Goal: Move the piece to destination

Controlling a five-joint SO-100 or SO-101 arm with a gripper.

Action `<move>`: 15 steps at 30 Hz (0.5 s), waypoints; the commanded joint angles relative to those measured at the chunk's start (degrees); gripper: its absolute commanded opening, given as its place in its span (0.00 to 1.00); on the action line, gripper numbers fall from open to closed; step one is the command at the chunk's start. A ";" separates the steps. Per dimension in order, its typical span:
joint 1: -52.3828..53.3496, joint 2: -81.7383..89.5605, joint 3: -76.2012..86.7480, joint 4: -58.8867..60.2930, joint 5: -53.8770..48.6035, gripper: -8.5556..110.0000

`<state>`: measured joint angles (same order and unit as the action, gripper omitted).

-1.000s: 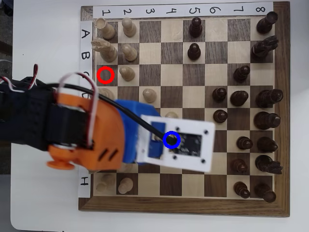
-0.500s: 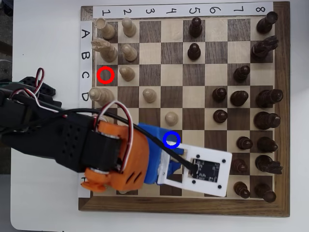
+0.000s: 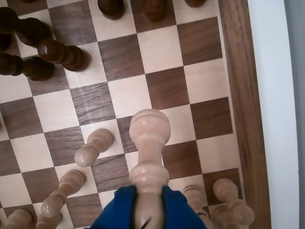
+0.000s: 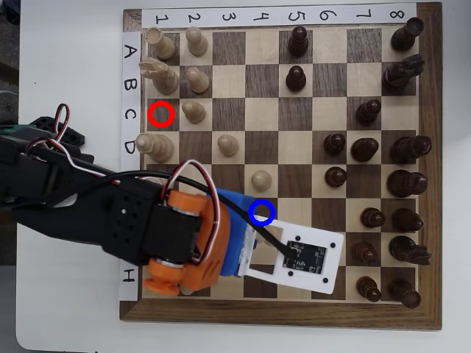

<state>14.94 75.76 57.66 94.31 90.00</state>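
in the wrist view the blue gripper at bottom centre clamps the piece. overhead, the arm has slid slightly lower since before, leaving destination mid-frame fully uncovered.

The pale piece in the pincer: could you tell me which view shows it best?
The wrist view: the pale piece fills the centre, clamped between the blue fingers. In the overhead view the arm hides it.

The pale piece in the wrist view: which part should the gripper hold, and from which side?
The slim shaft behind the ring of the pale piece, blue fingers closing from both sides: ring and knob are wider, so slipping seems unlikely.
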 commanded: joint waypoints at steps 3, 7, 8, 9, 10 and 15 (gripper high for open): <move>-1.14 -0.44 -9.40 2.37 2.20 0.07; -1.05 -1.14 -8.26 2.46 2.55 0.07; -1.05 -1.23 -7.91 2.46 2.64 0.07; -1.05 -1.23 -7.38 2.46 2.64 0.07; -1.05 -1.32 -6.94 2.55 2.81 0.07; -1.58 -1.58 -4.83 2.55 2.90 0.07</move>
<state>14.85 73.65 57.66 95.71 91.58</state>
